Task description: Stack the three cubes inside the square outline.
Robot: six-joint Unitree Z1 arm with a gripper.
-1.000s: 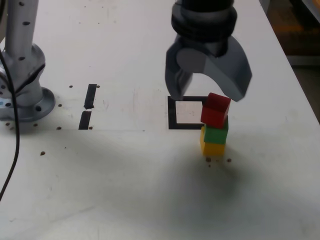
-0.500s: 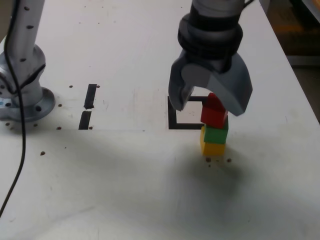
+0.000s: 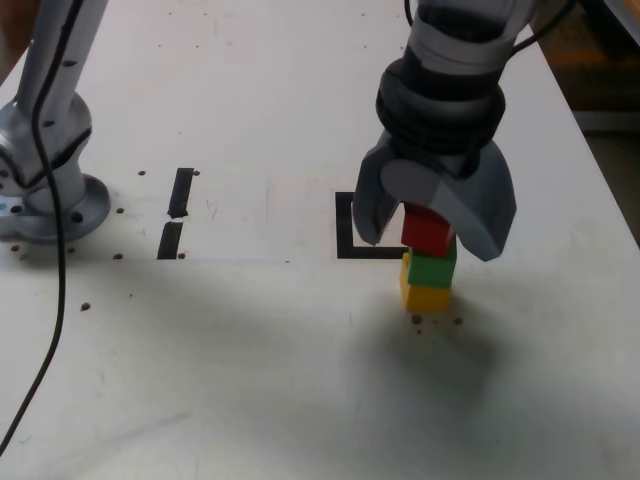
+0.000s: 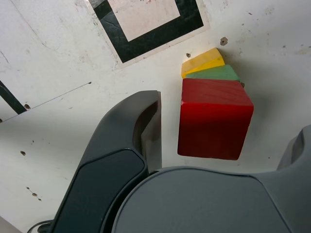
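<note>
Red cube (image 3: 427, 229) sits between the spread jaws of the hand (image 3: 436, 222), which straddles it from above with its fingers still wide and gripping nothing; in the wrist view a clear gap shows between one finger (image 4: 146, 126) and the red cube's face, while the other finger is mostly cut off at the picture's edge, so contact on that side is hard to rule out. The red cube tops a stack, with the green cube (image 3: 433, 269) under it and the yellow cube (image 3: 424, 295) at the base on the bench (image 3: 250, 380). The whole stack stands outside the square outline (image 3: 346, 235), just beside its corner toward the exterior view's right and nearer the camera. The outline's white centre is bare. The relation that matters: the outline lies from the hand toward the exterior view's left and slightly farther back, so any carry must go that way.
</note>
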